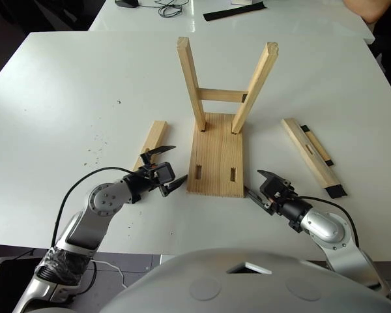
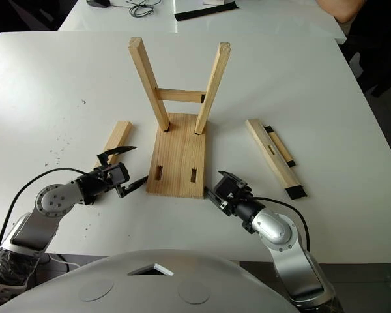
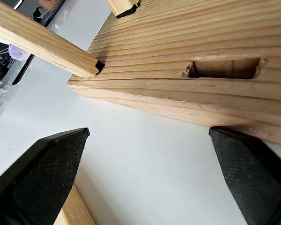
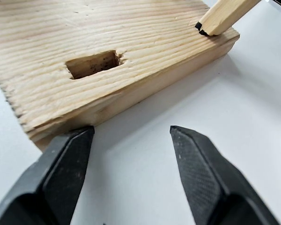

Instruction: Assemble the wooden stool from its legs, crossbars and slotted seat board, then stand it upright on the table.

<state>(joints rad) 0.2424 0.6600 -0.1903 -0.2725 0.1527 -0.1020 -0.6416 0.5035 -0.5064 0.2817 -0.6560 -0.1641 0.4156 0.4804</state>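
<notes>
Nearest, the left gripper (image 1: pixel 173 167) hangs wide open and empty just beside the 7 o'clock corner of the pale rectangular wooden seat board (image 1: pixel 215 156). The right gripper (image 1: pixel 255 183), also spread and empty, sits at its 5 o'clock corner. The board lies flat on the white table (image 1: pixel 65 98). A loose wooden leg (image 1: pixel 153 140) lies at 9 o'clock, and loose wooden bars (image 1: pixel 308 158) lie at 3 o'clock. At 12 o'clock, two upright wooden legs (image 1: pixel 191 81) joined by a crossbar (image 1: pixel 221 95) stand in the board.

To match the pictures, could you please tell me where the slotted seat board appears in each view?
Left eye: seat board at centre, between left gripper and right gripper.
Right eye: centre, slightly left.
Left wrist: just beyond the open fingers.
Right wrist: its corner by the fingers.
Shared landmark: legs plugged into its far end.
</notes>
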